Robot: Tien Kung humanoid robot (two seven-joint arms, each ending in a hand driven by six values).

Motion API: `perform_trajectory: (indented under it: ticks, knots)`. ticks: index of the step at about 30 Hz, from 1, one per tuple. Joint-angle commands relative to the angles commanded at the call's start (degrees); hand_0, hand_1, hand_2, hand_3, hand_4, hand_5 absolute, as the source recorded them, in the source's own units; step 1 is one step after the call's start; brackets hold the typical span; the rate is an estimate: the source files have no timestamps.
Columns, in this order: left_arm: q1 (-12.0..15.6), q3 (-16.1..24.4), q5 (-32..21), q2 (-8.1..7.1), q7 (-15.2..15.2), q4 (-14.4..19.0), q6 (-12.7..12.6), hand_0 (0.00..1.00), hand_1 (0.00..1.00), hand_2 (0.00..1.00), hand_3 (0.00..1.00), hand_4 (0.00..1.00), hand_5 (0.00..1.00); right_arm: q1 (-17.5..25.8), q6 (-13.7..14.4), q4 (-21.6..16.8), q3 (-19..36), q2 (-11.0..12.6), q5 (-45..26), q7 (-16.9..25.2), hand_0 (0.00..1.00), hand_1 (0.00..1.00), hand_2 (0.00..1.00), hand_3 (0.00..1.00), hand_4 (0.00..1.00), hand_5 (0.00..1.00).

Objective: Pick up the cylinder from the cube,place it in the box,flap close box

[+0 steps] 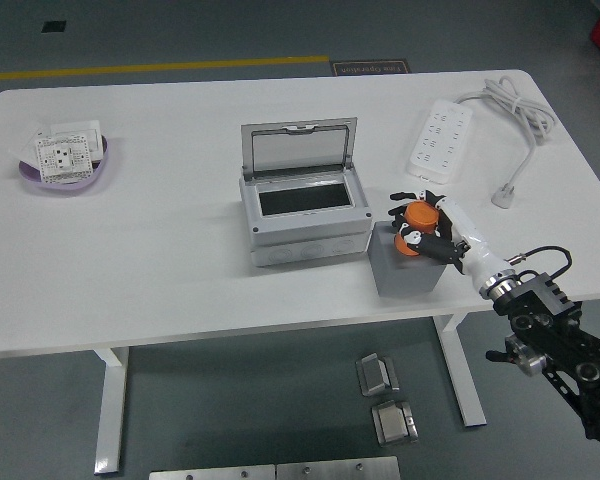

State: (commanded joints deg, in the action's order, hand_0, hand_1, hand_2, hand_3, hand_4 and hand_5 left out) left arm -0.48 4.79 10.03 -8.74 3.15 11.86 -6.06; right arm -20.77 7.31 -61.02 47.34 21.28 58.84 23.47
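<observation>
Cylinder (pixel 417 218), one, orange, sits on top of one grey cube (pixel 405 270) near the front right of a white table (pixel 160 290), and the fingers of the right hand (pixel 427 226) are wrapped around it. That hand is white with black fingertips and comes from a black arm entering at the lower right corner. Only this one robot hand is visible. Just left of the cube, close beside it, stands one grey box (pixel 305 215) with its clear hinged lid (pixel 300 148) raised upright at the back, showing a dark rectangular opening in the top. Behind the cube, toward the far right of the table, lies one white power strip (pixel 441 137) with a white cable (pixel 520 125) looping to a plug. At the far left sits one purple bowl (pixel 70 178) holding a white socket plate; whether more plates lie beneath it cannot be told. On the floor under the table lie two small metal brackets (pixel 385 395). A sign on the floor beyond the table carries writing too small to read.
</observation>
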Motion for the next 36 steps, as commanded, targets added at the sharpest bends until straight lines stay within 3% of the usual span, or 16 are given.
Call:
perform_trajectory:
  ticks: [14,19,25,26,31,32,36]
  knots:
    - [-0.1,-0.7,-0.7,-0.15,-0.4,0.1,0.2,0.714,0.656,0.53,0.615,0.643,0.287,-3.8,1.4,-1.0,-0.8,0.2,4.1,0.2,0.556,0.328,0.313,0.219,0.002,0.002]
    - [-0.1,-1.5,-1.4,-0.29,-0.4,0.0,0.2,0.714,0.656,0.53,0.615,0.643,0.287,-8.4,2.3,-0.3,-3.8,0.1,8.6,-0.7,0.556,0.328,0.313,0.219,0.002,0.002]
    - [-0.4,-2.6,-2.4,-0.69,-0.4,-0.1,0.1,0.714,0.656,0.53,0.615,0.643,0.287,-15.8,2.1,3.6,-10.0,-2.4,14.8,-2.6,0.559,0.332,0.316,0.218,0.002,0.002]
    - [-0.4,-2.8,-2.5,-0.76,-0.4,-0.1,0.1,0.714,0.656,0.53,0.614,0.643,0.287,-17.2,1.9,4.5,-11.2,-3.0,15.6,-2.9,0.275,0.252,0.324,0.223,0.002,0.002]
    - [-0.5,-3.8,-3.3,-1.16,-0.4,-0.1,0.2,0.714,0.656,0.53,0.614,0.643,0.287,-23.4,1.5,9.8,-16.5,-6.3,17.2,-3.8,0.275,0.252,0.324,0.223,0.002,0.002]
    - [-0.5,-3.9,-3.4,-1.24,-0.4,-0.1,0.2,0.713,0.655,0.53,0.614,0.642,0.285,-24.9,1.5,11.1,-17.7,-6.9,17.4,-3.8,0.154,0.217,0.329,0.225,0.002,0.002]
    - [-0.7,-4.4,-3.7,-1.51,-0.4,0.0,0.1,0.713,0.655,0.53,0.614,0.642,0.285,-29.5,1.6,15.3,-21.9,-8.9,17.4,-3.6,0.154,0.217,0.329,0.225,0.002,0.002]
